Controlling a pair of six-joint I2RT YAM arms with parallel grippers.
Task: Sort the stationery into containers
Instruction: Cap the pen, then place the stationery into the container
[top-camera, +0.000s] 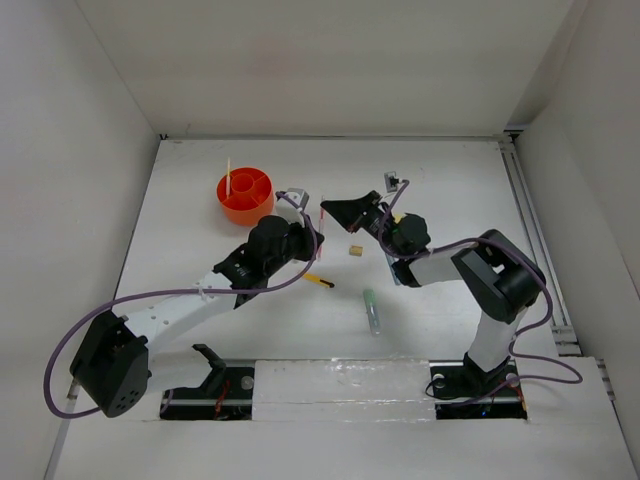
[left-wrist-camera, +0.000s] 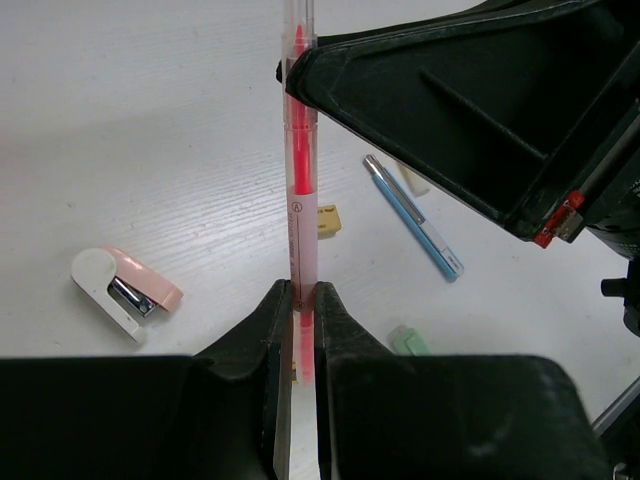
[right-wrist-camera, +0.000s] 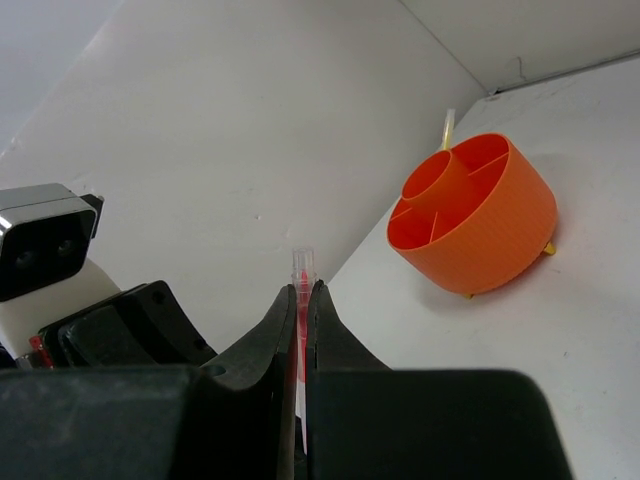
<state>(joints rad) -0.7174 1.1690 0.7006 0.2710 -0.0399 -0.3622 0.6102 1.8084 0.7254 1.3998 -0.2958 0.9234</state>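
- Left wrist view: the left gripper (left-wrist-camera: 303, 302) is closed tight on the lower end of a pink pen (left-wrist-camera: 301, 170), fingers pressed to both its sides. The pen runs straight up the picture, above the white table (left-wrist-camera: 150, 120). The right gripper (left-wrist-camera: 296, 72) meets its other end. Beneath lie a pink-and-white stapler (left-wrist-camera: 125, 290), a tan eraser (left-wrist-camera: 328, 220) and a blue pen (left-wrist-camera: 412, 217).
- Right wrist view: the right gripper's fingers are pinched shut on the same pen's clear tip. Beyond stands the orange cup (right-wrist-camera: 475, 215), divided inside, with a pale yellow pen (right-wrist-camera: 447, 125) poking up at its far side.
- Top view: both grippers meet mid-table, right of the cup. The pen between them shows only as a thin red line, so the grip is hard to judge here. A yellow-black pen (top-camera: 318, 281) and a pale green marker (top-camera: 372, 310) lie nearer the arm bases.
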